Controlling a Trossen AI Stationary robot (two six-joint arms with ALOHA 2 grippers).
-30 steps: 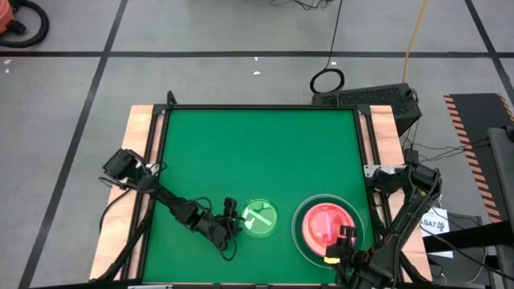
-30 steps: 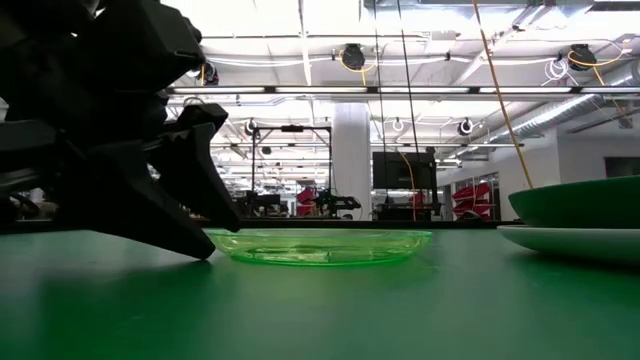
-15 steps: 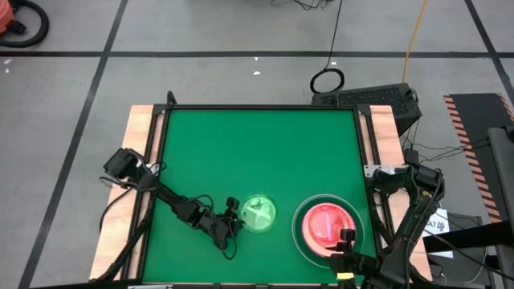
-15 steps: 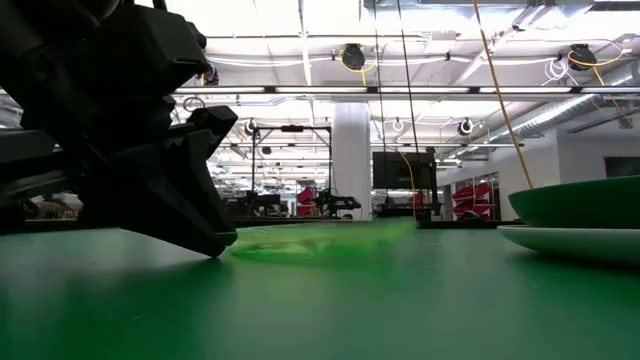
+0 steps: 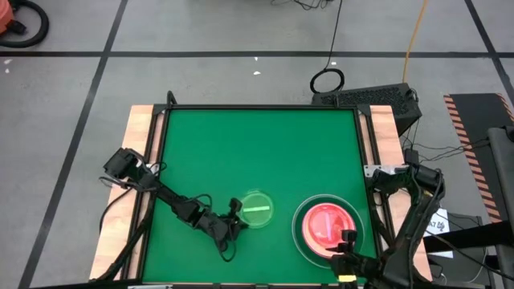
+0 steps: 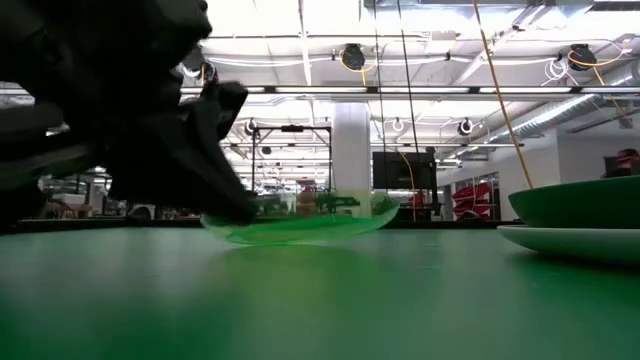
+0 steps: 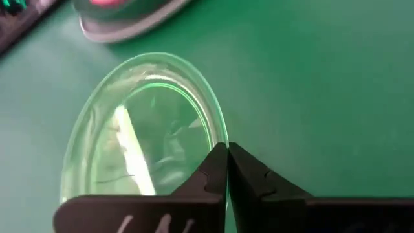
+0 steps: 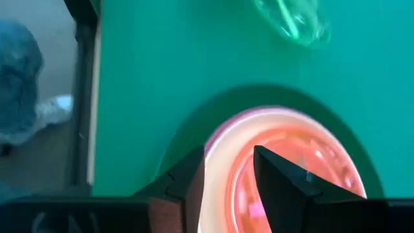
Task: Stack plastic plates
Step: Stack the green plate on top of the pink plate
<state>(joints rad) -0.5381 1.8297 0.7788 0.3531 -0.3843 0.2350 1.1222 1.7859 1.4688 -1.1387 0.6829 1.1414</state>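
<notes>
Translucent green, the small plate [image 5: 256,210] was near the table's [image 5: 257,144] middle, pinched at its rim by the left gripper [image 5: 238,221], whose fingers [image 7: 220,169] were clenched on it. From the low camera the plate [image 6: 295,220] was tilted, the far side raised off the green surface. To its right, well apart, lay the stack [image 5: 325,227]: a pink plate [image 5: 325,225] on a dark green one on a pale one. The right gripper [image 5: 347,243] waited at the stack's front edge, fingers [image 8: 284,178] parted and holding nothing.
</notes>
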